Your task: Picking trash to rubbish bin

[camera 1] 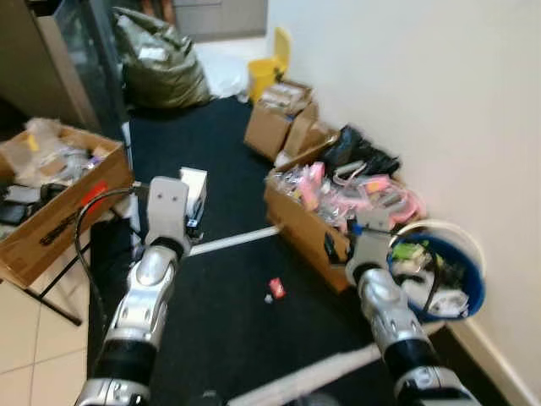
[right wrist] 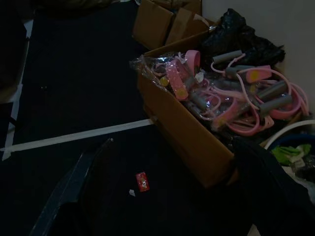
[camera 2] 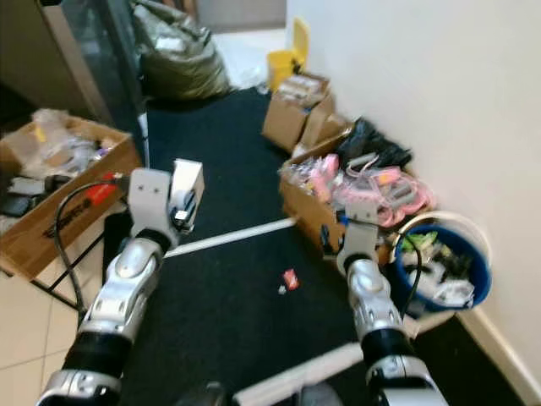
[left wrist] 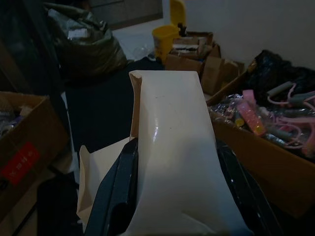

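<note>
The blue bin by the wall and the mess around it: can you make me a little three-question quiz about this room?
1. True or false: the left gripper has its jaws shut on a white carton.
2. What lies on the dark carpet between the two arms? A) a small red wrapper B) a green ball C) a spoon
3. Fill in: the blue bin stands right beside a cardboard box full of ____ bands.

Key
1. True.
2. A, the red wrapper.
3. Pink. The right gripper is open above the carpet.
</note>
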`<state>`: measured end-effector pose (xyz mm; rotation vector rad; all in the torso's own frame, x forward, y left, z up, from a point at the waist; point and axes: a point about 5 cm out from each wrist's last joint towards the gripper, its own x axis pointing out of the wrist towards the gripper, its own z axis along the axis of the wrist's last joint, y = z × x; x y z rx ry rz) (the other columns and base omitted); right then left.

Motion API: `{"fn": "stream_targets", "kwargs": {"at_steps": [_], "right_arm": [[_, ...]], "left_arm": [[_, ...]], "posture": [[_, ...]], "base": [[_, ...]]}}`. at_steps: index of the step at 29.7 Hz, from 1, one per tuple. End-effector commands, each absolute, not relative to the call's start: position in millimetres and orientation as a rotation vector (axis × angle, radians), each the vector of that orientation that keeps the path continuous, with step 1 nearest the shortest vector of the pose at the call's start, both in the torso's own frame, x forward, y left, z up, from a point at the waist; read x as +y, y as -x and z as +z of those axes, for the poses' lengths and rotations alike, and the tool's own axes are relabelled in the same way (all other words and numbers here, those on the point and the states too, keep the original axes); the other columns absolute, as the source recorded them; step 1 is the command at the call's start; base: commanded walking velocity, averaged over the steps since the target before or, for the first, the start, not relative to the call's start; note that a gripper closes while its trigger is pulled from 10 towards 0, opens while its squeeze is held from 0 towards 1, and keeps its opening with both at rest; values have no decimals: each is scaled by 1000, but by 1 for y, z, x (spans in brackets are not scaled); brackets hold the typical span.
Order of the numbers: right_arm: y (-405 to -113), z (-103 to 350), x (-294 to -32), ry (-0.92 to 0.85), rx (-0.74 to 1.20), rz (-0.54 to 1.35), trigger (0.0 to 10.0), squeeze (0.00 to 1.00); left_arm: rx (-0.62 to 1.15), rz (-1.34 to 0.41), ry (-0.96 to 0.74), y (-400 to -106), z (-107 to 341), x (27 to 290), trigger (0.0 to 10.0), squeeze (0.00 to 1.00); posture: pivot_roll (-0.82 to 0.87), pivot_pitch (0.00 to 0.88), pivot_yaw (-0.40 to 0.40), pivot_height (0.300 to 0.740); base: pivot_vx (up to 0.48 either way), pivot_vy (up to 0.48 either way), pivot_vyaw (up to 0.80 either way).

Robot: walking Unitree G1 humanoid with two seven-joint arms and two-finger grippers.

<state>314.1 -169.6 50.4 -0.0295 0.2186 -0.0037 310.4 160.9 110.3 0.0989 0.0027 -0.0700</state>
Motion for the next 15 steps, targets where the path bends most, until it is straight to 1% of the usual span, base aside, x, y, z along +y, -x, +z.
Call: {"fn": "stream_targets", "kwargs": {"at_steps": [1,15], "right_arm": [[-312,48,-175,22,227,-21,10000,0],[-310,48,-176,18,226,-7,10000,0]], "left_arm": [[16,-67,-109,-307,107,163,10000,0],[20,-60,-103,-304,105,163,10000,0]], "posture": [[-57,24,-6,740],[-62,33,-20,740]], "base": [[304,0,0],[301,0,0]]}}
